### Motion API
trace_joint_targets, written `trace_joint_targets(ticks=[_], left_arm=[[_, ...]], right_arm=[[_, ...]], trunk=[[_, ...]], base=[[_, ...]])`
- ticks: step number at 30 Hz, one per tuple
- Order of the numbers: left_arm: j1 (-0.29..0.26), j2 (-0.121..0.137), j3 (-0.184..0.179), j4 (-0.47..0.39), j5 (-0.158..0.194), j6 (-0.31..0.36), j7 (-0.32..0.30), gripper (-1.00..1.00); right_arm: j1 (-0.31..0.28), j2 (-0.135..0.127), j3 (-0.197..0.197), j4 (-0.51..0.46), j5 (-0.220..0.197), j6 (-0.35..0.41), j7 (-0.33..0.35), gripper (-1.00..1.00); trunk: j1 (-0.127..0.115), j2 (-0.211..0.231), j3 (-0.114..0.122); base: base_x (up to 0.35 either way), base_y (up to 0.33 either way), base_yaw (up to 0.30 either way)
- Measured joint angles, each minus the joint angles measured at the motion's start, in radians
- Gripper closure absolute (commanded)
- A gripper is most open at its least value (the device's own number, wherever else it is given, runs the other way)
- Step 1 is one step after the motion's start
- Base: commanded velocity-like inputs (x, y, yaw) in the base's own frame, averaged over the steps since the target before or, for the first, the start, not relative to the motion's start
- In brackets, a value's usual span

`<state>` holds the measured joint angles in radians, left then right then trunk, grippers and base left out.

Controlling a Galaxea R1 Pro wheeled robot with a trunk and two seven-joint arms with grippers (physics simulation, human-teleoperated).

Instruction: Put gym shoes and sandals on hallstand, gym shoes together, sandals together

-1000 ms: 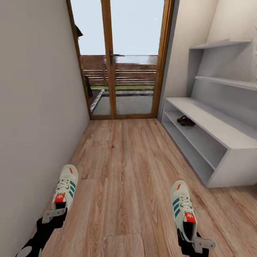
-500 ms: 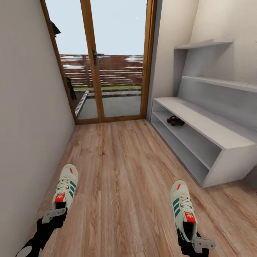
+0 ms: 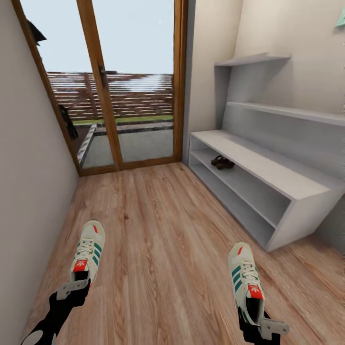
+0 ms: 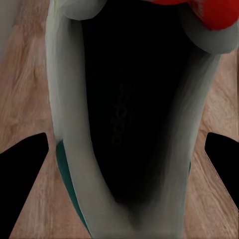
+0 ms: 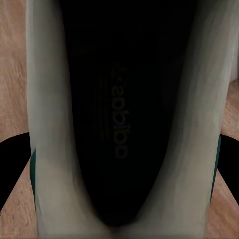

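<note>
Gym shoes: two cream-white lace-up sneakers with green side stripes and red tongue labels, one held out in front of each arm above the light brown wood-plank floor (image 3: pixel 163 239), toes pointing away from the robot
Left shoe (image 3: pixel 87 252): carried at its heel end by the left gripper (image 3: pixel 72 289), near the grey wall (image 3: pixel 28 201); seen from the left wrist (image 4: pixel 132 114), its dark opening sits between the two black fingers (image 4: pixel 22 169)
Right shoe (image 3: pixel 245 279): heel clamped by the right gripper (image 3: pixel 268 328); from the right wrist (image 5: pixel 124 114), a black finger flanks it on each side
Sandals: brown leather pair (image 3: pixel 223 162) lying side by side on the upper open tier of the pale grey-white hallstand (image 3: pixel 268 179), toward its far end
Hallstand: against the right-hand wall, two stepped shelves above its bench
Far end: wood-framed glass door (image 3: pixel 120 86)
</note>
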<state>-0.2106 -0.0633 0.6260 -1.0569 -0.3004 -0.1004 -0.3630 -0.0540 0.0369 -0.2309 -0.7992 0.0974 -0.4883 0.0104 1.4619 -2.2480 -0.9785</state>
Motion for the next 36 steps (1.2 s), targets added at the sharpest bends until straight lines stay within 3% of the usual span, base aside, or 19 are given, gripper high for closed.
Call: trace_joint_targets(ticks=[36], left_arm=[[0.0, 0.0, -0.001, -0.001, 0.0, 0.0, 0.0, 1.0]], right_arm=[[0.0, 0.0, 0.0, 0.0, 0.0, 0.0, 0.0, 1.0]], trunk=[[0.0, 0.0, 0.016]], base=[[0.287, 0.222, -0.275]])
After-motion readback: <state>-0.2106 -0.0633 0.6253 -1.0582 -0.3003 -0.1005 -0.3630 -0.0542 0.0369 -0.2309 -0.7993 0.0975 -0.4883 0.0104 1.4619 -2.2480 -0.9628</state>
